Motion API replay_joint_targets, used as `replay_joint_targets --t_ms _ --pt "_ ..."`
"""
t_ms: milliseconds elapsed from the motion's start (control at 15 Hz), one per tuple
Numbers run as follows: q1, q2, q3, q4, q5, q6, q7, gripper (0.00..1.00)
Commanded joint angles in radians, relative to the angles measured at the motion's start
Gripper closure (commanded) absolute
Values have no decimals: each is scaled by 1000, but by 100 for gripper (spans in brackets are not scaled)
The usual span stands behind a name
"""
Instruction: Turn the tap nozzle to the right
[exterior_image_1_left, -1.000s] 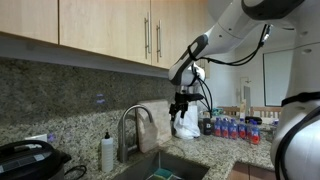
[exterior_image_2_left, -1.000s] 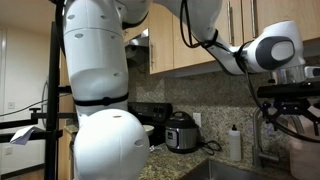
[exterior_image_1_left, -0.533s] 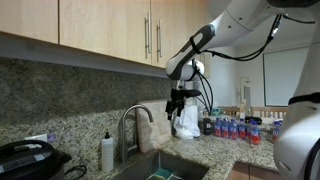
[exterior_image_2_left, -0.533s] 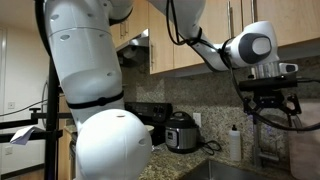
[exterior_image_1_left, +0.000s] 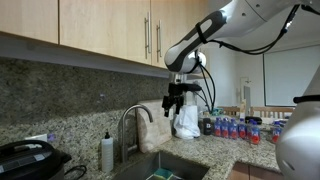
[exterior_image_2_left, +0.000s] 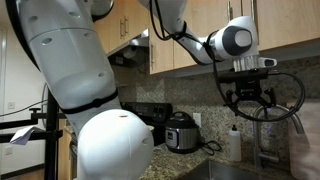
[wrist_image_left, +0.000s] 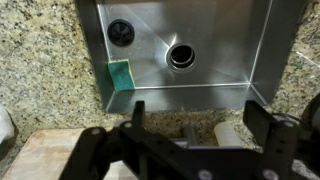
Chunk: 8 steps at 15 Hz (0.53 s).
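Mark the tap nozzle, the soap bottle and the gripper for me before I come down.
tap nozzle (exterior_image_1_left: 121, 138): in an exterior view, on the upright stem below the arch.
soap bottle (exterior_image_1_left: 107, 153): in an exterior view, on its pale body.
gripper (exterior_image_1_left: 175, 113): in an exterior view, midway between the fingertips.

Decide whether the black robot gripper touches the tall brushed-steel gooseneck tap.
Apart: in an exterior view the black gripper hangs beside the steel gooseneck tap, backsplash visible between.

The end effector hangs pointing down, jaws spread wide.
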Motion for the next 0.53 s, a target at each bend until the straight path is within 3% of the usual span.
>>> replay_joint_targets --t_ms 0,267,467 --pt "0 -88 36 -49 -20 -50 115 0" --pt "0 -142 55 -65 -12 -102 183 0" --pt "10 -116 40 -37 -5 -103 155 0"
